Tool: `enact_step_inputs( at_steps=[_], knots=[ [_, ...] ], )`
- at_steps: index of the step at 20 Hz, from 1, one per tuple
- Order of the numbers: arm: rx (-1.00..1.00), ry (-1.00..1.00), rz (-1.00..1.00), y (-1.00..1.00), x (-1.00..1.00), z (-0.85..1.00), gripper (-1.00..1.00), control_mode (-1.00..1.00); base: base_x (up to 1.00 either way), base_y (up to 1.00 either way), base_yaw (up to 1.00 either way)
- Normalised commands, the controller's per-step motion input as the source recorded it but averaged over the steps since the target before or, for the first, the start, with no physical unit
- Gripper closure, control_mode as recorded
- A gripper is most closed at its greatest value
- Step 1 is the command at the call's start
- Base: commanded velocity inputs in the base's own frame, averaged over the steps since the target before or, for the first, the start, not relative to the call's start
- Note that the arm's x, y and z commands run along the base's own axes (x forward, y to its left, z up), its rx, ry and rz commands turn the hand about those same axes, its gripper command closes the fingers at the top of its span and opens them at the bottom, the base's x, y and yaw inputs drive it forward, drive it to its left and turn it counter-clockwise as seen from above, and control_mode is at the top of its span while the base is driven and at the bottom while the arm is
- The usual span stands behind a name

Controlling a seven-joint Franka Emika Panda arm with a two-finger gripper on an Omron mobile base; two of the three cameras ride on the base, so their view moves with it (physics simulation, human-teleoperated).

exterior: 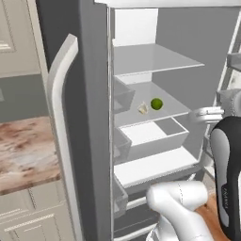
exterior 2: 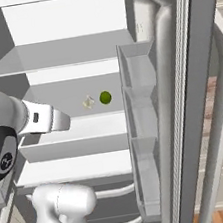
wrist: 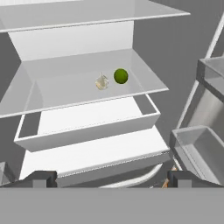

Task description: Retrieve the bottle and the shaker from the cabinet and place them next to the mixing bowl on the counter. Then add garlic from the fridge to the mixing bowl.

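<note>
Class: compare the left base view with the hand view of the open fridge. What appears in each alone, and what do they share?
Left base view alone: the fridge's curved pale handle, the marbled counter and the robot's arm. Hand view alone: the open gripper, its dark fingertips at the bottom. Shared: the garlic beside a green lime on a shelf.

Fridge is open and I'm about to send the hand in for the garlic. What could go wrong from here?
1. The garlic sits right beside a green lime on the same shelf; the open gripper could bump or grab the lime instead.
2. The shelf above leaves a low gap, so the hand may clip it.
3. The door bins stand close on one side of the approach.
</note>
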Motion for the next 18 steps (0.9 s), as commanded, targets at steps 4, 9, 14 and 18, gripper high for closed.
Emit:
enact_step_inputs(
  at_steps=[4,9,14,18],
  knots=[
    [0.0,0.0,0.0,0.0,0.0,0.0,-1.0,1.0,0.62,0.08,0.06],
    [0.0,0.0,0.0,0.0,0.0,0.0,-1.0,1.0,0.37,0.01,0.13],
    [0.0,0.0,0.0,0.0,0.0,0.0,-1.0,1.0,0.21,0.07,0.12],
    [0.0,0.0,0.0,0.0,0.0,0.0,-1.0,1.0,0.31,0.04,0.2]
  ],
)
